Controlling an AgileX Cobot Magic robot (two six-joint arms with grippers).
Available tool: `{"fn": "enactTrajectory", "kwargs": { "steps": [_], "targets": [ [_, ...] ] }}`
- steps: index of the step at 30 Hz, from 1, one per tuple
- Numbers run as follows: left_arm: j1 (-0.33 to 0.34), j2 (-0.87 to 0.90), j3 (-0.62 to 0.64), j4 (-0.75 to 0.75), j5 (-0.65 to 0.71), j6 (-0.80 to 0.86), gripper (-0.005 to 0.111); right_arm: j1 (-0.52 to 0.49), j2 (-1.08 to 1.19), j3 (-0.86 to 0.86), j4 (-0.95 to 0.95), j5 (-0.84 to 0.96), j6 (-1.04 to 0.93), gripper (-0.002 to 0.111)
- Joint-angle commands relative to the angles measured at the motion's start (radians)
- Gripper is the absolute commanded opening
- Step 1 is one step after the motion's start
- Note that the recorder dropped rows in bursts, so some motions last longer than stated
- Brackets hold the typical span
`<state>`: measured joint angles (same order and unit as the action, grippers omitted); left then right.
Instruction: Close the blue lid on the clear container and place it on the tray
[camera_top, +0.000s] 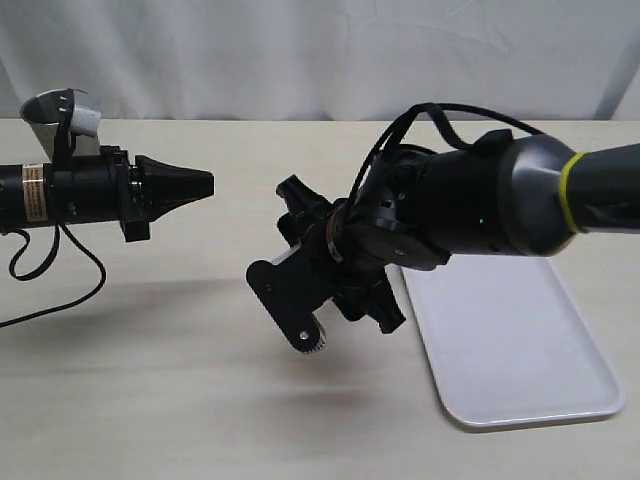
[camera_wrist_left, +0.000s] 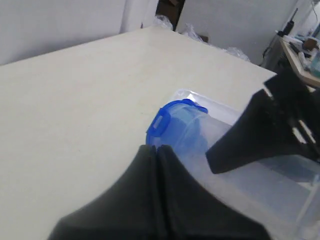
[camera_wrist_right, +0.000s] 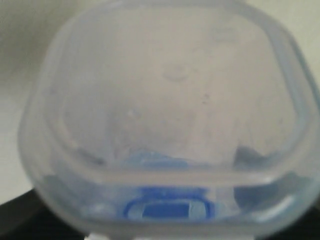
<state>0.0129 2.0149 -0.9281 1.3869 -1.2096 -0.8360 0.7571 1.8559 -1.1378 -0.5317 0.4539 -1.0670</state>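
White curtain (camera_top: 300, 50) backs a pale bench (camera_top: 150, 390), with one tray (camera_top: 520, 340) lying to the right. The right claw (camera_top: 375, 310) seems to be grasping the one container (camera_wrist_left: 250, 182), not yet on the tray, with the one lid (camera_wrist_left: 177, 120) on its mouth; the left claw (camera_wrist_left: 157, 152) is clenched on nothing. Closing looks about done, though I cannot tell whether the flaps are snapped, so the next move calls for letting go of the container over the bare table left of the tray.

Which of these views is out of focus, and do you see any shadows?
Right wrist view: heavily out of focus, the container fills the frame as haze, the lid a blue smear. Left wrist view: the left tool is a dark blur. Exterior view: sharpest, with soft shadows across the table.
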Motion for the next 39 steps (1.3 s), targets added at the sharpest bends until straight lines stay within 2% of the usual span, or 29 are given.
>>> {"fn": "enactTrajectory", "kwargs": {
  "steps": [1, 5, 8, 10, 12, 17, 20, 25, 29, 30, 33, 36, 39],
  "targets": [
    [0.003, -0.007, -0.003, 0.077, -0.011, -0.041, 0.0, 0.001, 0.025, 0.004, -0.007, -0.012, 0.121, 0.015],
    [0.003, -0.007, -0.003, 0.095, -0.011, -0.051, 0.005, 0.001, 0.025, 0.004, -0.007, -0.033, 0.149, 0.048],
    [0.003, -0.007, -0.003, 0.095, -0.011, -0.051, 0.02, 0.001, 0.025, 0.004, -0.007, -0.069, 0.194, 0.071],
    [0.003, -0.007, -0.003, 0.091, -0.011, -0.051, 0.032, 0.001, 0.025, 0.004, -0.007, -0.087, 0.213, 0.077],
    [0.003, -0.007, -0.003, 0.079, 0.008, -0.051, 0.043, 0.001, 0.025, 0.004, -0.007, -0.089, 0.219, 0.078],
    [0.003, -0.007, -0.003, 0.067, 0.017, -0.051, 0.06, 0.001, 0.025, 0.004, -0.006, -0.089, 0.259, 0.078],
    [-0.001, -0.007, -0.003, 0.074, 0.035, -0.062, 0.063, 0.001, 0.025, 0.004, -0.006, -0.089, 0.316, 0.078],
    [-0.035, -0.01, -0.049, 0.178, 0.083, -0.294, 0.063, -0.001, -0.013, 0.004, -0.008, -0.097, 0.476, 0.077],
    [-0.116, -0.011, -0.141, 0.358, 0.247, -0.552, 0.063, -0.022, -0.084, 0.004, -0.008, -0.116, 0.576, 0.072],
    [-0.141, -0.011, -0.146, 0.358, 0.3, -0.591, 0.063, -0.036, -0.106, 0.004, -0.008, -0.118, 0.603, 0.071],
    [-0.21, -0.011, -0.146, 0.358, 0.36, -0.58, 0.064, -0.112, -0.168, 0.004, -0.008, -0.151, 0.74, 0.071],
    [-0.279, -0.02, -0.157, 0.358, 0.367, -0.582, 0.064, -0.232, -0.209, -0.002, -0.008, -0.206, 1.019, 0.071],
    [-0.366, -0.042, -0.158, 0.358, 0.441, -0.582, 0.064, -0.356, -0.218, -0.016, 0.038, -0.206, 1.266, 0.071]
  ]
}}
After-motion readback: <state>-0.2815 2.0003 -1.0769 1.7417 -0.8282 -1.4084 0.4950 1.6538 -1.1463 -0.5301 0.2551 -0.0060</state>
